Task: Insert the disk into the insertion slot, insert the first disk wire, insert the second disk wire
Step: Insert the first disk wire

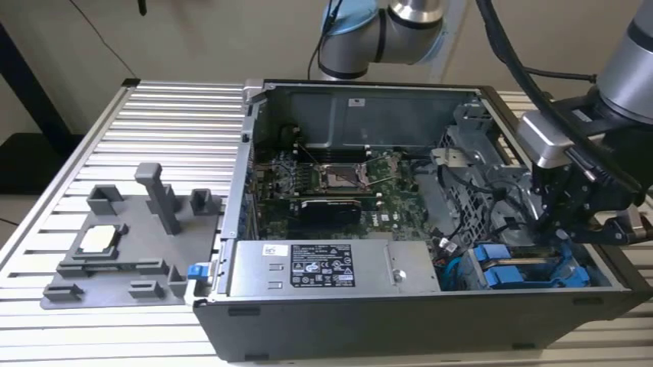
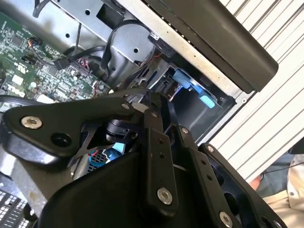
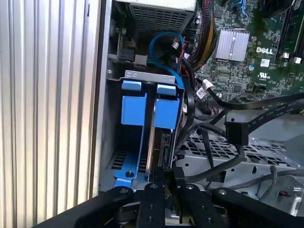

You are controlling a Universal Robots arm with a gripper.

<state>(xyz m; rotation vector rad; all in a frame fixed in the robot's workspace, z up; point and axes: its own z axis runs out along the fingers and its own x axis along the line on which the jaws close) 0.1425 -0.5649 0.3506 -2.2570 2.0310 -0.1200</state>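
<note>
The disk stands edge-on in its blue carrier, down in the insertion slot of the grey drive cage, next to a second blue carrier. My gripper sits at the disk's near end with its fingers closed on a black disk wire's plug. In the exterior view the gripper reaches into the case's corner on that view's right, above the blue carriers. A black wire plug hangs loose beside the cage. A blue wire loops past the cage's far end.
The open computer case lies on a slatted metal table. A silver labelled power-supply box sits beside the cage, with the motherboard behind it. A grey fixture plate lies at the exterior view's left. Black cables cross near the cage.
</note>
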